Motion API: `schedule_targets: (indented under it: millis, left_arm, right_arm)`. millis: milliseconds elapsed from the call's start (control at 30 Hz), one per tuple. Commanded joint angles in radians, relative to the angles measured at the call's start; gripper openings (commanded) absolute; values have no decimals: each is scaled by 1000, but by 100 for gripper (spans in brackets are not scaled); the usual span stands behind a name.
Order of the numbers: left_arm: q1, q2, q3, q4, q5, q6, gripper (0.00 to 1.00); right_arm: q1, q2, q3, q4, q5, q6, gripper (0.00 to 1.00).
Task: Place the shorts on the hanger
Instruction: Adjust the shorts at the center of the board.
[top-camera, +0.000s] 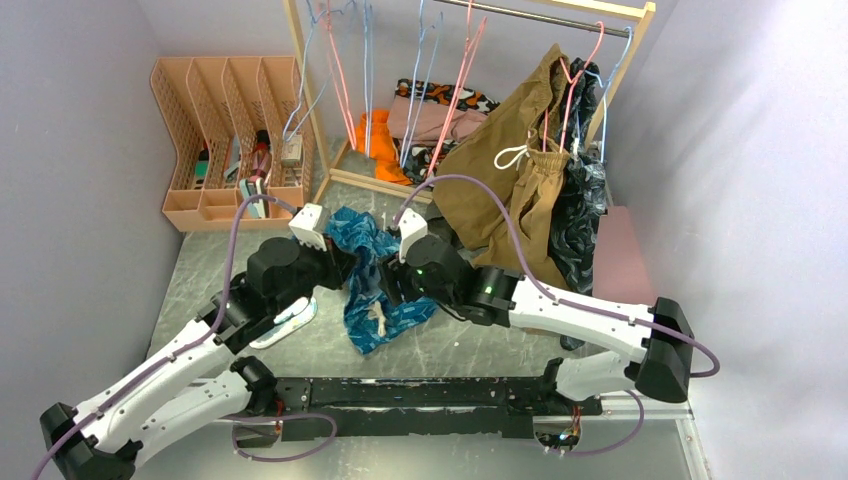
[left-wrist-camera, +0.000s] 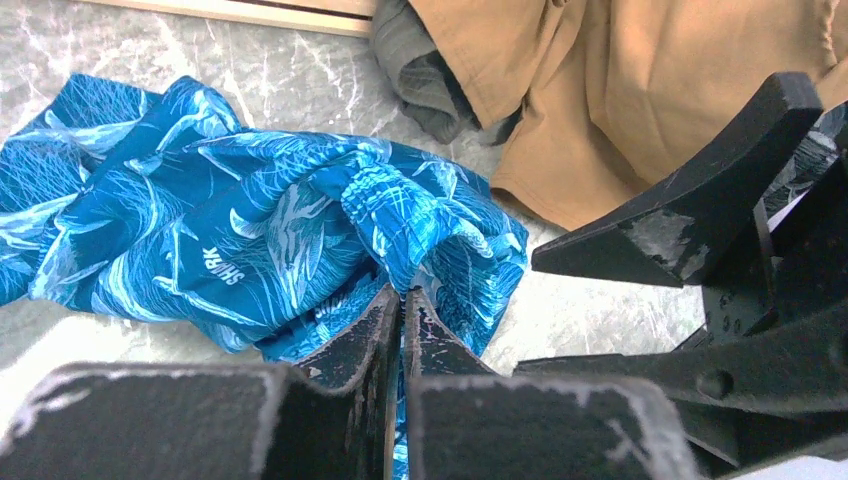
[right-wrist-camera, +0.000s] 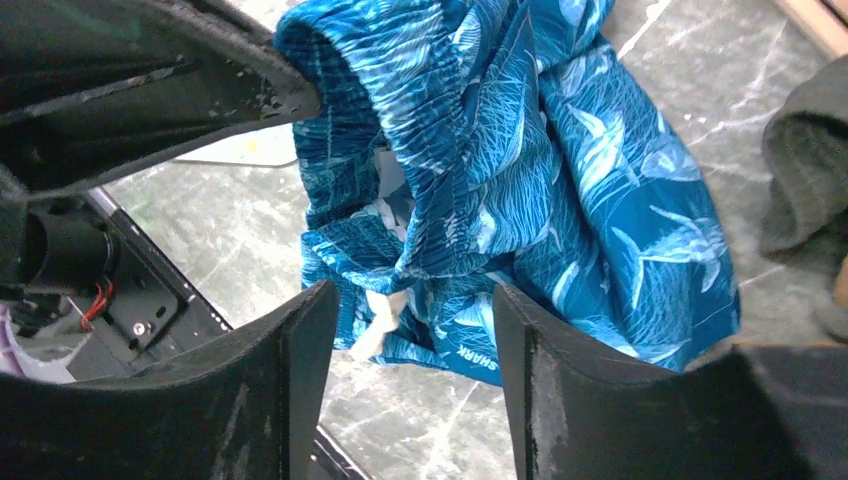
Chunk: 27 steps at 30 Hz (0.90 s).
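The shorts (top-camera: 375, 275) sit bunched on the surface (top-camera: 450, 345), their waistband pinched in the closed left hand (left-wrist-camera: 403, 300). The right hand (right-wrist-camera: 410, 295) gapes around a fold (gripping nothing). Closing there could catch both layers, or the thin left pinch could slip on lifting.

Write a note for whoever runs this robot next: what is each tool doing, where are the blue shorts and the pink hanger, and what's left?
Left tool: shut on a bunched fold of the shorts.
Right tool: open, pointed at the gathered waistband, not gripping.
Shorts: crumpled on the table between the two arms.
Hanger: pink, hanging on the rail at the back, nothing on it.
Done: one grip on the shorts.
Left: probably close the right tool on the waistband, lift, then get the shorts onto the hanger.
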Motion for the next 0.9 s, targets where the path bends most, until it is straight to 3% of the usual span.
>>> schedule_targets:
  millis: [0, 300, 600, 867]
  left_arm:
    - [-3, 1, 55, -7, 9, 52, 7]
    - [-2, 12, 67, -1, 35, 48, 7]
    - [-3, -23, 56, -23, 30, 41, 7]
    - [-4, -30, 57, -28, 35, 44, 7]
  right_arm:
    - [4, -43, 60, -32, -38, -167, 64]
    - [11, 3, 79, 149, 79, -282, 64]
    - [-7, 114, 137, 231, 76, -319, 48]
    - [-27, 159, 155, 277, 71, -336, 40]
